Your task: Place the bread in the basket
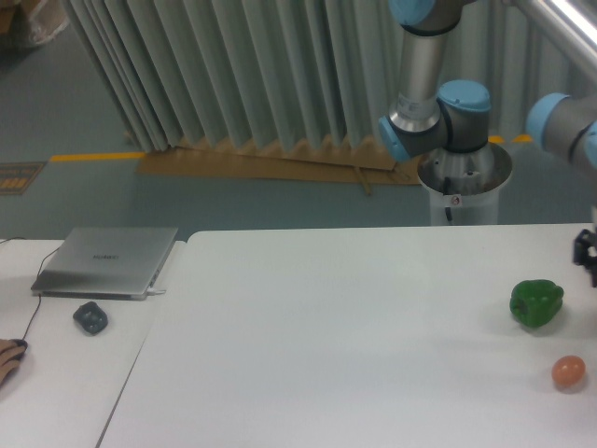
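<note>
Single fixed view, raised, at the white table's (354, 327) near edge, facing 12 o'clock toward the arm base (464, 187) and pleated curtain (233, 75). Medium distance. Laptop (107, 261) at 9 o'clock.

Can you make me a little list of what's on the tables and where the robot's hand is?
big table: green bell pepper near the right edge, orange-pink ball in front of it, apart
side table: closed laptop, small dark lump
gripper: only a dark bit at the right edge, above the pepper; open or shut unclear
bread: not visible
basket: not visible
</note>
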